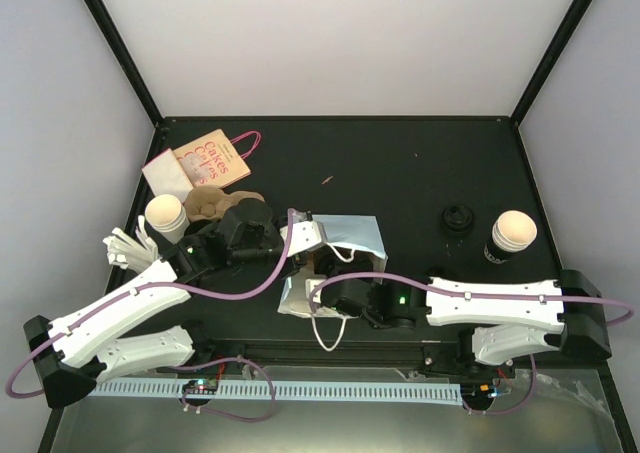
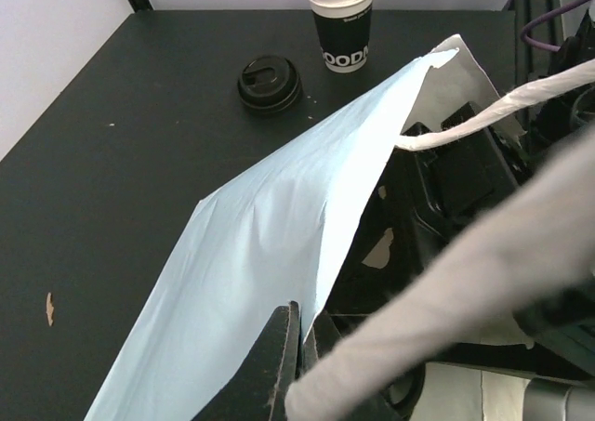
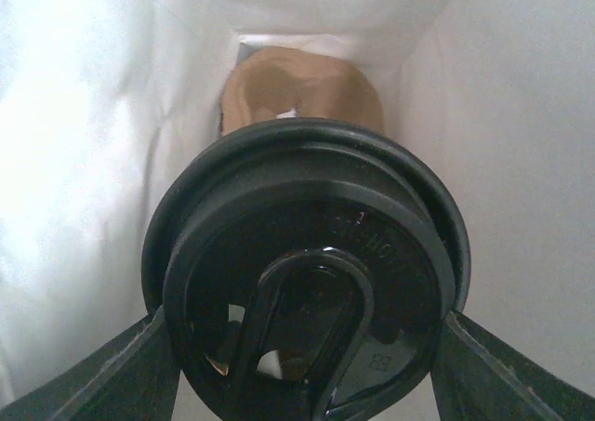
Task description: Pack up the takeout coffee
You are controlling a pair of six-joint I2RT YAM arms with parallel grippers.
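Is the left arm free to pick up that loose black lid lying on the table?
Probably not: the left gripper is clamped on the bag's edge, and the lid lies beyond the bag, nearer the right arm.

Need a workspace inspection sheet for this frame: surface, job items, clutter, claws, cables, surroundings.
Surface: black matte table, small pink speck toward the back.
Job's things: pale blue paper bag with white rope handles open at centre; coffee cup with black plastic lid inside it, brown cardboard piece beyond it; loose black lid and black cup stack at right.
Clutter: pink printed paper bag, white cup stack, brown cardboard carrier, all at left.
Claws: left claw shut on the blue bag's edge; right claw inside the bag, gripping the lidded cup.
Cables: purple cables along both arms.
Surroundings: white walls, black frame posts.
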